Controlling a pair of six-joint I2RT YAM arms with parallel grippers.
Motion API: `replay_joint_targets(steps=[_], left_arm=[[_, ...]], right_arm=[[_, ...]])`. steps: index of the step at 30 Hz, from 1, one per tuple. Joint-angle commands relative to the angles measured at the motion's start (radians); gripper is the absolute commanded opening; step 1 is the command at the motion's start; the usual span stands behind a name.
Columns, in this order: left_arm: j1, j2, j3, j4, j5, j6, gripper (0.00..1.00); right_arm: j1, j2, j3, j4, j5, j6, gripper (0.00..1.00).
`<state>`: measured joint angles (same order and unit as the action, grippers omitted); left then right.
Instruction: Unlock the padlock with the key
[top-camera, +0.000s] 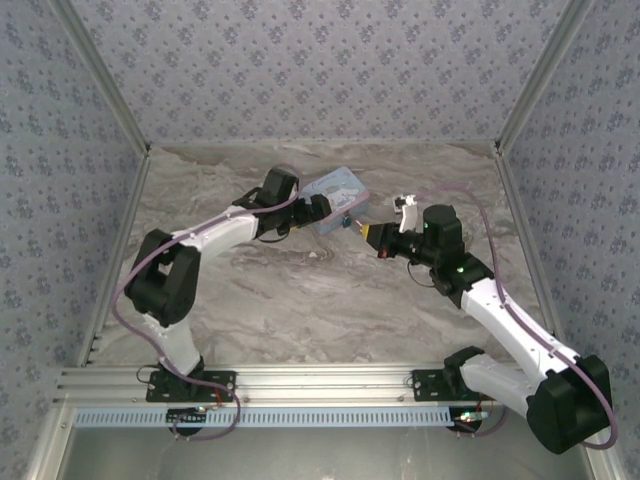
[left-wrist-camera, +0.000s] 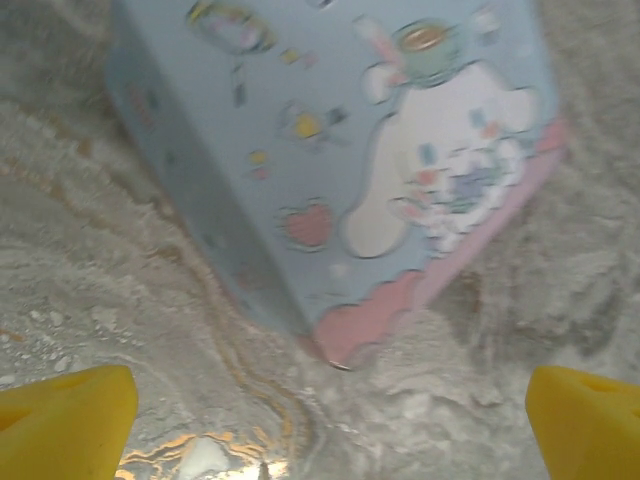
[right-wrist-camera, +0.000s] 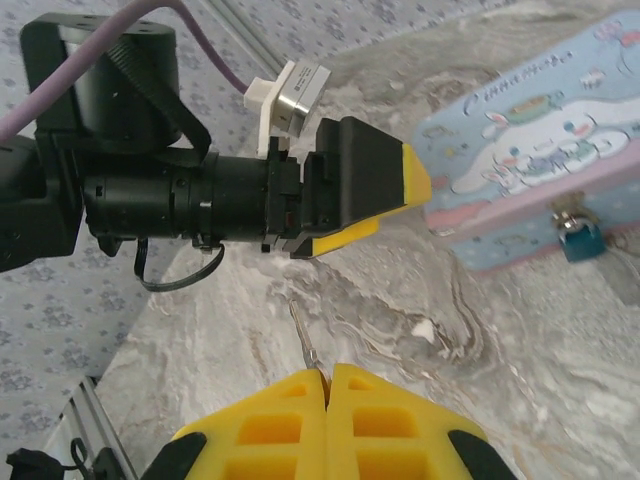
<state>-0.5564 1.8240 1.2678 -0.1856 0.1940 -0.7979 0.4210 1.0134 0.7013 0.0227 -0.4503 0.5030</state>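
**Left claw (left-wrist-camera: 325, 430) spread wide by the tin (left-wrist-camera: 350, 150); right claw (right-wrist-camera: 325, 385) pinched on the key (right-wrist-camera: 304, 340)**

In the left wrist view, the two yellow fingertips (left-wrist-camera: 65, 420) are seen at the bottom corners of the frame. They are set far apart, and nothing is held between them. The light-blue tin with its cartoon picture is spread across the upper half, lying on the marbled table (left-wrist-camera: 120, 330), with one pink-edged corner pointed towards the lower centre.

In the right wrist view, the right claw's yellow fingers are pressed together at the bottom centre. A thin metal blade, taken to be the key, is gripped between them and stands out towards the upper left. The padlock (right-wrist-camera: 580, 240), teal-bodied with a silver shackle, is found at the right edge of the frame, hung at the front of the tin on its pink band. Key tip and padlock are well apart. The left claw is seen in the upper middle of that frame, held above the table near the tin's left end.

From above, both claws are seen close together at the middle of the table, beside the tin.
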Motion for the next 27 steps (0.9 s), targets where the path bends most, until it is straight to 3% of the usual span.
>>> replay_joint_targets(steps=[1,13,27], left_arm=[[-0.001,0.043,0.068,-0.044,0.012,-0.027,0.99],[0.027,0.118,0.056,0.012,0.02,-0.057,0.99],[0.038,0.118,-0.043,-0.086,-0.068,0.01,0.99]], right_arm=[[0.007,-0.03,-0.015,-0.041,0.032,-0.022,0.02],[0.01,-0.037,-0.01,-0.051,0.041,-0.026,0.03],[0.01,-0.027,0.003,-0.076,0.05,-0.037,0.03]])
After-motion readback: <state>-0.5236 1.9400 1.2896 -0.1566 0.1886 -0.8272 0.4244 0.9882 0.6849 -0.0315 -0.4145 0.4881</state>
